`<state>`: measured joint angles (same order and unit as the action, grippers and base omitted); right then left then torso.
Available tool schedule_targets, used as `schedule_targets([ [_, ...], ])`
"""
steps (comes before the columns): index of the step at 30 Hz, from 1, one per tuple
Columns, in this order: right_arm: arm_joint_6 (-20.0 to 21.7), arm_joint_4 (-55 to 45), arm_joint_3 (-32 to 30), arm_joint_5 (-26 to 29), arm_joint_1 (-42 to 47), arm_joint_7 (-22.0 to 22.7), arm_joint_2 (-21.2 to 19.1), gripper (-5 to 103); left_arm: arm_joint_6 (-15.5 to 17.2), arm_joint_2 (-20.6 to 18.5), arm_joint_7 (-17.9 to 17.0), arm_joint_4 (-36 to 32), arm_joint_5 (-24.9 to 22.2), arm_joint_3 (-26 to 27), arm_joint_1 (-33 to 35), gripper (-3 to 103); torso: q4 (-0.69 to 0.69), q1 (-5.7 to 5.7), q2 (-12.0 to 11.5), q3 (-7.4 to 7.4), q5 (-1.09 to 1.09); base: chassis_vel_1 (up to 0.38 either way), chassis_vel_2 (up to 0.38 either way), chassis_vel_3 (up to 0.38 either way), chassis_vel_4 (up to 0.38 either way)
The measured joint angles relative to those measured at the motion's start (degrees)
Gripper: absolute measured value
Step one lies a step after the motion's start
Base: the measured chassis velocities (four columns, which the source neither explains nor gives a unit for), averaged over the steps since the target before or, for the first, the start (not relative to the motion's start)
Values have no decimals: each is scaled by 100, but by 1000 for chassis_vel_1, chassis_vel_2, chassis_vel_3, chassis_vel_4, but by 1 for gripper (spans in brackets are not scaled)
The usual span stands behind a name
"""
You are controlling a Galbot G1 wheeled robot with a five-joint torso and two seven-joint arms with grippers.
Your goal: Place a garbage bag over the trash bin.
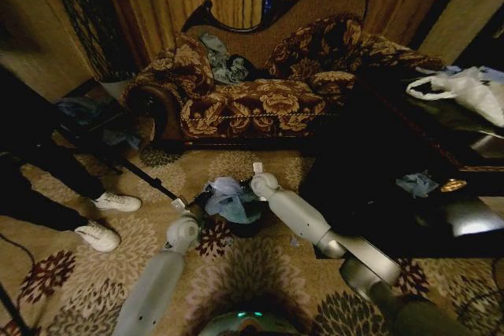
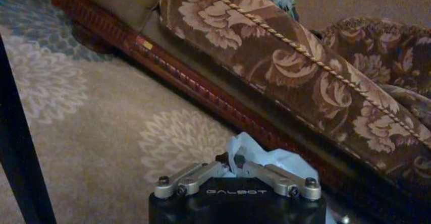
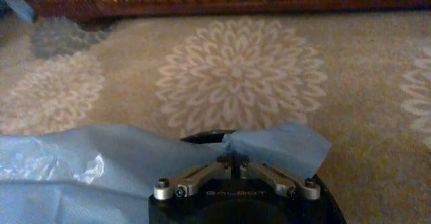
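Both hands, left hand [image 2: 232,164] and right hand [image 3: 232,164], are pinched closed on the thin, pale blue-grey plastic garbage bag [image 3: 88,168], light, limp and slippery film best gripped along its hem, over the small black cylindrical trash bin [image 1: 246,226].

Two pale grey, smooth, tube-shaped forearms run up from the lower edge of the head view, each ending in a rounded wrist joint with a small white square block at about 11 o'clock of it. The right arm's elbow is a darker grey ring. At 6 o'clock sits a curved pale housing with a faint green light. Both wrist views show the left gripper [image 2: 233,169] and right gripper [image 3: 232,167]: silver linkage bars with dark screws on a black body marked, seemingly, GALBOT
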<state>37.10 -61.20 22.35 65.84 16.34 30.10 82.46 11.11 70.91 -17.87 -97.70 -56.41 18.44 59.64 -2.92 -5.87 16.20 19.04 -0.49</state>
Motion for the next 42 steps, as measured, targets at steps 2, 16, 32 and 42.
schedule_targets([
  [2, -4, 109, 6, -63, 2, -31, 30, 0, -6, 0, 0, -2, -1, 1, 9, 0, 0, 0, 0, 0, 0, 0, 0, 0, 0],
  [16, -325, 978, 92, -477, 124, -266, 401, 0, -44, 27, 7, -16, 0, 5, 6, 0, 0, 0, 0, 0, 0, 0, 0, 0, 0],
  [32, -485, 304, -39, -147, 228, 186, 284, 12, -68, 19, -2, -118, -2, -23, 33, 0, 1, 0, 0, 0, 0, 0, 0, 0, 0],
  [42, -416, -1443, 69, 284, 250, 1065, -484, 49, -77, -7, -3, 22, 19, -76, 3, 0, 0, 0, 1, 0, 1, 0, 0, 0, 0],
])
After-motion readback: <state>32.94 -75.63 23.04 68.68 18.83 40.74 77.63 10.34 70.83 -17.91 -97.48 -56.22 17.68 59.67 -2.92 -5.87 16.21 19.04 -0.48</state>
